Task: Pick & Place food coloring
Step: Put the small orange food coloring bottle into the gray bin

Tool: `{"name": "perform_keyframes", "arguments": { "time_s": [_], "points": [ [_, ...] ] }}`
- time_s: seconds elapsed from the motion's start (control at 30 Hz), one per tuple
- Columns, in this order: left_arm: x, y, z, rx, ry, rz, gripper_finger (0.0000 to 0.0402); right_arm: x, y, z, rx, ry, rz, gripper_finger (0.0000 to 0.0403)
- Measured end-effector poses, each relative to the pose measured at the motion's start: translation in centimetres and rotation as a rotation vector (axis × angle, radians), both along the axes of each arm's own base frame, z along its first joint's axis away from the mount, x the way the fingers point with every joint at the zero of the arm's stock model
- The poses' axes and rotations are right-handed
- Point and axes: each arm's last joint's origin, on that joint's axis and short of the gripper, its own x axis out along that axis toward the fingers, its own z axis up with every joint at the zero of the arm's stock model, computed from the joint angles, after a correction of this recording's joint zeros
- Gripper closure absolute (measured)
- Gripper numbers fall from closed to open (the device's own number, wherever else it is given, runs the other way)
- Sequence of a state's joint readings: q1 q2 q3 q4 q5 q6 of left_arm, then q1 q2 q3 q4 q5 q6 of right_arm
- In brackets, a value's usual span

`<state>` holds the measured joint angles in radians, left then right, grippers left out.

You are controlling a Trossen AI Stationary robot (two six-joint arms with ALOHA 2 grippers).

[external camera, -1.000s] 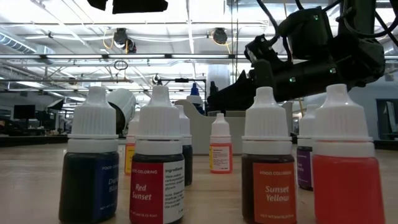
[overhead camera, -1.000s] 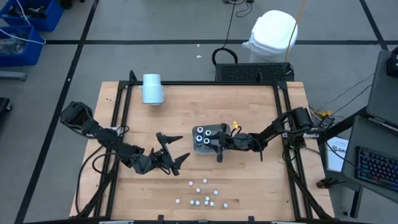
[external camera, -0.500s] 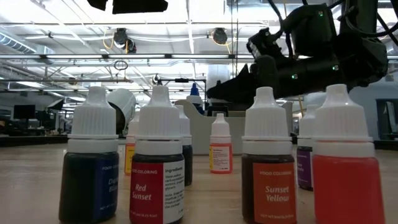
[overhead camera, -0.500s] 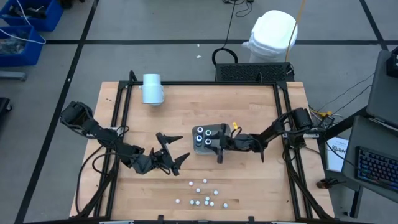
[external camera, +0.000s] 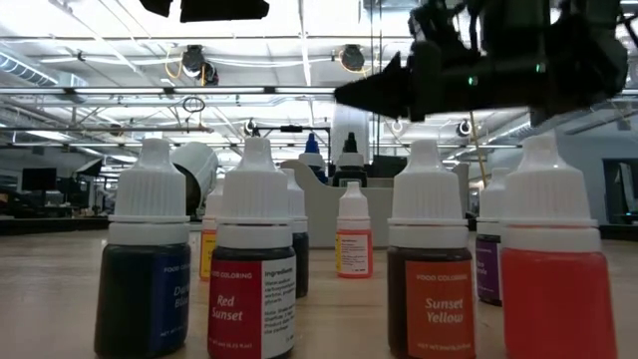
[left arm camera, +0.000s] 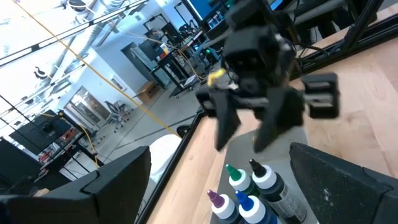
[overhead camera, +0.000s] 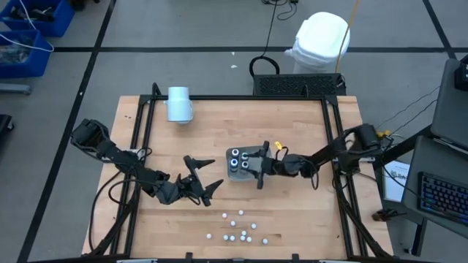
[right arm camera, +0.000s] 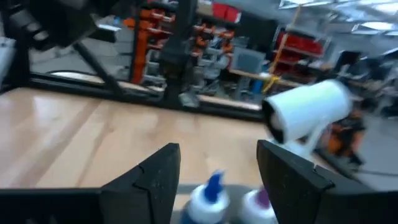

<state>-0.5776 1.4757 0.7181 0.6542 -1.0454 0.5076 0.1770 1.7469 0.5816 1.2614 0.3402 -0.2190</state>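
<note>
Four dark food coloring bottles [overhead camera: 238, 158] with coloured tips stand upright in the grey tray [overhead camera: 253, 152] at mid table; the left wrist view shows their green, blue and purple tips [left arm camera: 244, 190]. Several small whitish-capped bottles [overhead camera: 238, 226] stand on their bases near the table's near edge, large in the low view [external camera: 254, 261]. My right gripper [overhead camera: 257, 166] hovers open and empty above the tray's right part, its two fingers [left arm camera: 226, 127] apart and pointing sideways. My left gripper [overhead camera: 204, 175] is open and high, left of the tray.
A pale blue cylinder [overhead camera: 179, 104] lies on its side at the far left of the table. Dark rails [overhead camera: 143, 131] run along the left, right and far edges. Bare wood lies between the tray and the small bottles.
My right gripper has risen from just over the tray to well above it, staying open. A dark-tipped bottle in the tray, hidden behind the gripper before, now shows in the low view. The left arm has kept still.
</note>
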Motion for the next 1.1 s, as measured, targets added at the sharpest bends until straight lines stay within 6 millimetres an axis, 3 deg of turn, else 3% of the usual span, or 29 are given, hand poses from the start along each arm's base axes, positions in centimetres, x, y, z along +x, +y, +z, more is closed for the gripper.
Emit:
{"name": "perform_keyframes", "arguments": {
  "time_s": [0.17, 0.5, 0.83, 1.1],
  "points": [
    [0.0, 0.0, 0.0, -0.007, -0.001, 0.002, 0.0021, -1.7, -0.1, 3.2, -0.013, 0.098, 0.009, 0.0211],
    [0.0, 0.0, -0.1, -0.014, -0.003, 0.002, 0.0021, -7.6, -0.4, 8.4, 0.001, 0.22, 0.04, 0.027],
    [0.0, -0.1, -0.1, -0.02, -0.003, -0.024, 0.0021, -13.4, -1.9, 6.6, 0.112, 0.152, 0.155, 0.0391],
    [0.0, -0.1, -0.1, -0.029, -0.007, -0.024, 0.0021, -16.7, -4.0, 4.6, 0.183, 0.046, 0.159, 0.0401]
  ]
}}
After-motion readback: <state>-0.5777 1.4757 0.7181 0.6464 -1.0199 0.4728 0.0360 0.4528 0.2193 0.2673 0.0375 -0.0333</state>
